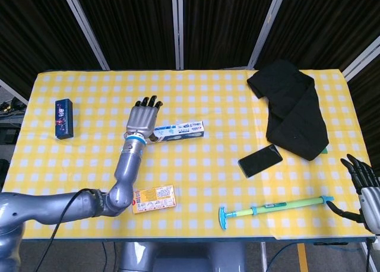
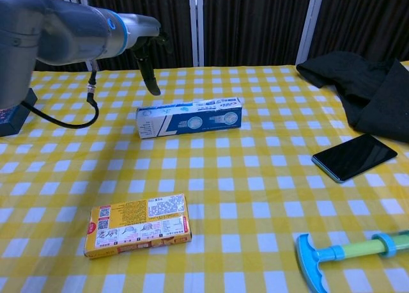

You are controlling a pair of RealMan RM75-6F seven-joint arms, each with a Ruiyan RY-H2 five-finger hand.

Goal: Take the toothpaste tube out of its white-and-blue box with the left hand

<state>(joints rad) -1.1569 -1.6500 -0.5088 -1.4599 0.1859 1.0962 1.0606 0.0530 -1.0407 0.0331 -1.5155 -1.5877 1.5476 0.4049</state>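
The long white-and-blue cardboard toothpaste box is seen lying flat near the middle of the yellow-and-white checked tabletop, its long axis running left to right, with a slight tilt in the head view. The toothpaste tube itself cannot be seen; it is judged to be inside the box, and whether either end flap is open cannot be made out.

The left hand is held just over the box's left end, fingers spread apart and pointing away from the robot, with nothing in it. In the chest view its dark fingers appear above and behind that left end, apart from the cardboard. Whether any contact is made cannot be told from the head view.

The right hand is seen at the near right edge, well apart from the box, fingers open and holding nothing. The left hand is plainly the nearer, and the box's left end is judged to be the end it would reach first.
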